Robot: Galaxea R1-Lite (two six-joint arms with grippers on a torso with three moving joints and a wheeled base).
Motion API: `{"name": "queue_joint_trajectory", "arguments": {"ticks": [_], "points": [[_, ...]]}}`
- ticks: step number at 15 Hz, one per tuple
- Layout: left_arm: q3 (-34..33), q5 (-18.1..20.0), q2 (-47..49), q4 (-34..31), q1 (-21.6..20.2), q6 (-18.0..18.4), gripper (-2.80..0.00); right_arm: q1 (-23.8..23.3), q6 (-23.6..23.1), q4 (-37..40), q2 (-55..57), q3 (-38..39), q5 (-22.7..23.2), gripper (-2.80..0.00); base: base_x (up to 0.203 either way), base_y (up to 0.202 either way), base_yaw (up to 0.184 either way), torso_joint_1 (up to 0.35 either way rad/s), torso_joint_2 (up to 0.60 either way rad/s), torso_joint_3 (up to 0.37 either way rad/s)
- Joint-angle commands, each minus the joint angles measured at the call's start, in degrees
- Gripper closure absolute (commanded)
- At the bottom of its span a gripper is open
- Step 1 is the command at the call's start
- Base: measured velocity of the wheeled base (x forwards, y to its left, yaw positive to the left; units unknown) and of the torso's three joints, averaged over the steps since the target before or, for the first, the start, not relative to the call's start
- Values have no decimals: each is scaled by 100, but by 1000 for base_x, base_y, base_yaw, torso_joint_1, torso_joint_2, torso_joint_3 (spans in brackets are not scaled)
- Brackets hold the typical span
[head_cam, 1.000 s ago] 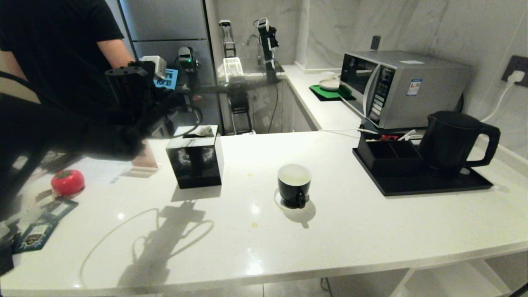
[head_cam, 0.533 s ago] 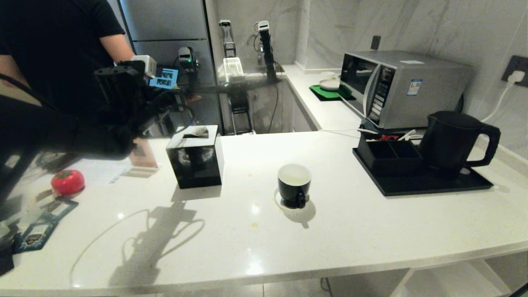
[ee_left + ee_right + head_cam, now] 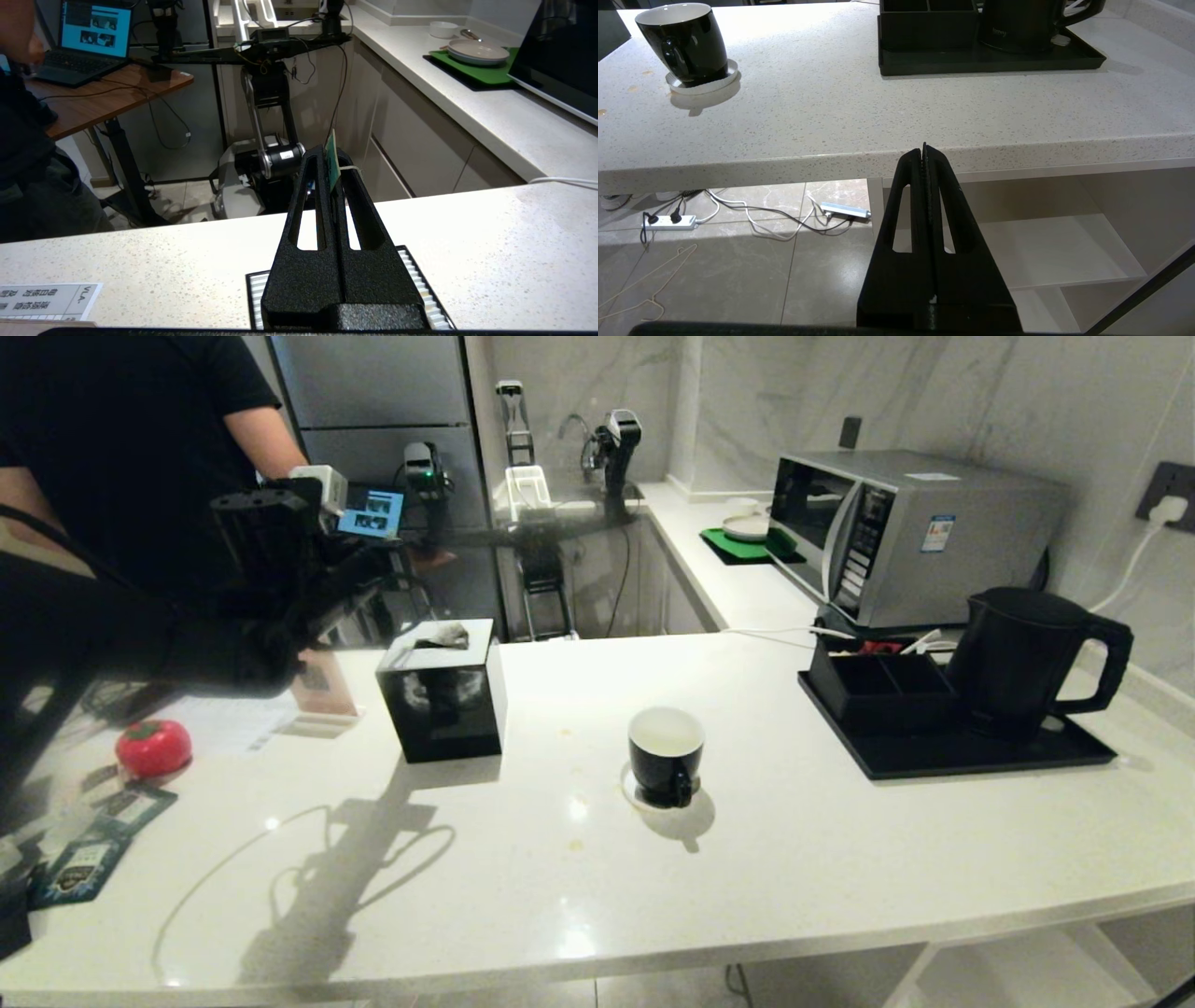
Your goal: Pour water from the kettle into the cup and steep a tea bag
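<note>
Left tool (image 3: 329,156) was seen raised at the left side of the desk (image 3: 794,859), behind the black tissue box (image 3: 443,695). Its fingers were pressed together on a small green tag (image 3: 332,163) with a thin white string (image 3: 349,168) attached, judged to belong to the tea bag. The pouch itself was not visible in any view. Right tool (image 3: 924,154) was parked in front of the desk edge, pressed together and holding nothing.

The cup (image 3: 665,754) was stood upright on a white coaster (image 3: 703,84) mid-desk, well apart from the left tool. Whether water was in it could not be told. The kettle (image 3: 1022,658) was set on the black tray (image 3: 980,761) at the right.

Step judged: tea bag carried to the cup. The pinch should be kept firm on the tag. The tissue box should be cleared on the way across, swinging should be damped, and the bag should be lowered straight over the white interior without the rim being knocked.
</note>
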State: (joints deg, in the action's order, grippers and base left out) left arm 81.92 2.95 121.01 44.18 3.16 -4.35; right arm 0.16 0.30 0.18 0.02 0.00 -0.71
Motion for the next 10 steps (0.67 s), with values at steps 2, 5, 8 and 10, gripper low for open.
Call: {"name": "queue_joint_trajectory", "arguments": {"ticks": [2,5,8,10], "points": [[199,4,141,37,-8,-3,0,2,5,-1,-2,0,0,0,0,0,0,0,0,0],[588,4,304,30,-8,5,0,2,5,-1,-2,0,0,0,0,0,0,0,0,0],[685,4,380,38,-17,5,0,2,5,-1,-2,0,-1,0,0,0,0,0,0,0],[685,4,415,38,-9,5,0,2,5,-1,-2,0,-7,0,0,0,0,0,0,0]]}}
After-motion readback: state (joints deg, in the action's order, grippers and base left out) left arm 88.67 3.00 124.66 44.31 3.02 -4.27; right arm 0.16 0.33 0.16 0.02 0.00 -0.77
